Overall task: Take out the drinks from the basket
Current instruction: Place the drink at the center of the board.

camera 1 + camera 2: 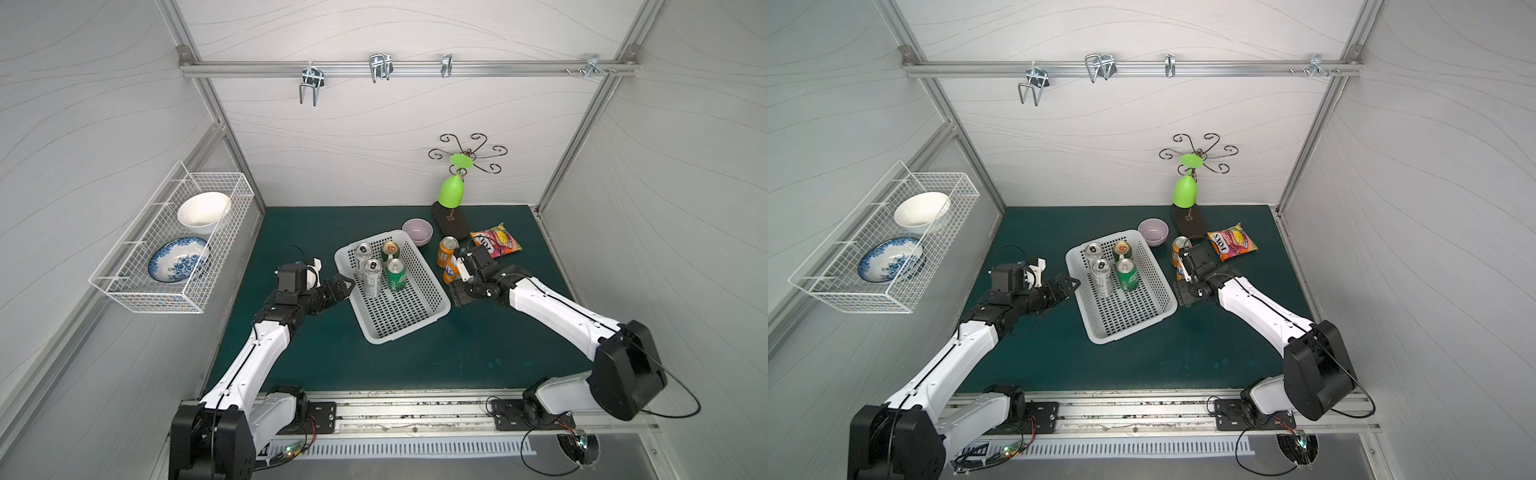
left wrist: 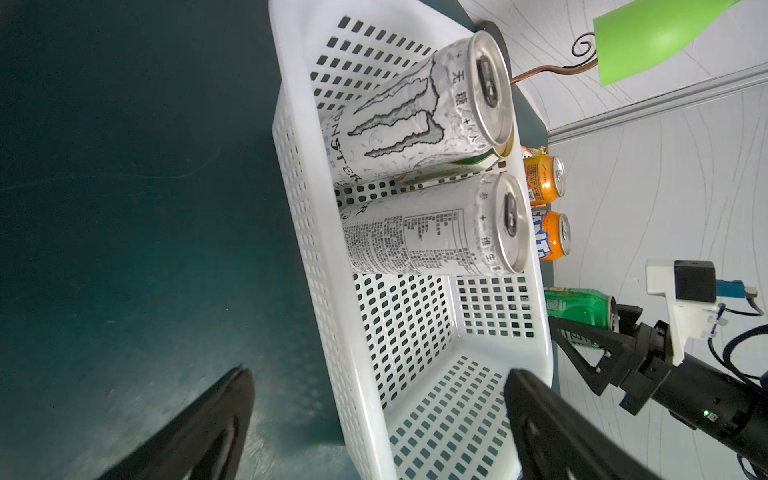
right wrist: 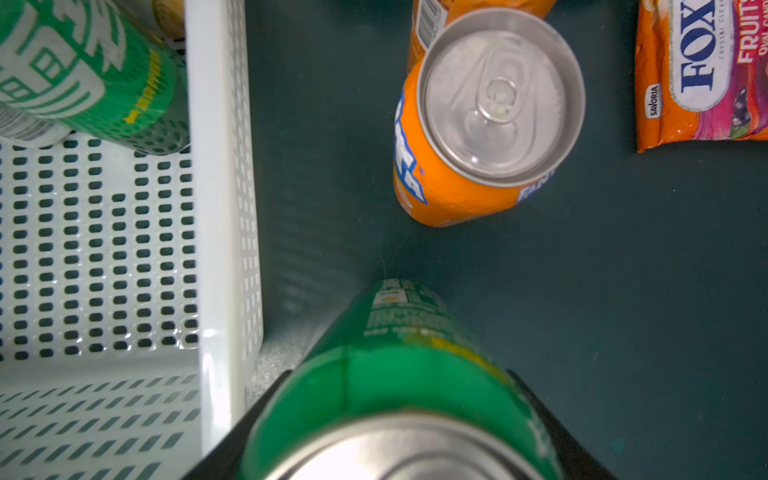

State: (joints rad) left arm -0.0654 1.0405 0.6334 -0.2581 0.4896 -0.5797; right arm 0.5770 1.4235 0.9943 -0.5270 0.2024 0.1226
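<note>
One white perforated plastic basket (image 1: 403, 308). Seven metal drink cans: inside the basket, two slim silver-white cans (image 1: 363, 253) (image 1: 372, 279), one green can (image 1: 396, 276), one cream-and-green can (image 1: 390, 251); outside the basket, two orange cans (image 1: 448, 249) (image 1: 449, 273) and a second green can (image 3: 395, 390). Beside the basket, one lilac bowl (image 1: 417, 231) and one colourful candy bag (image 1: 496, 243).

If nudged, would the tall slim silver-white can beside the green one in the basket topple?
Probably: the tall slim silver-white metal can stands upright, taller than the green metal can beside it. Its smooth round wall looks slippery; tipped, it would likely roll.

Nearer green can (image 3: 395, 374) top blurred and cut off, candy bag (image 3: 702, 75) cropped, cream-and-green can (image 2: 465, 163) mostly hidden
</note>
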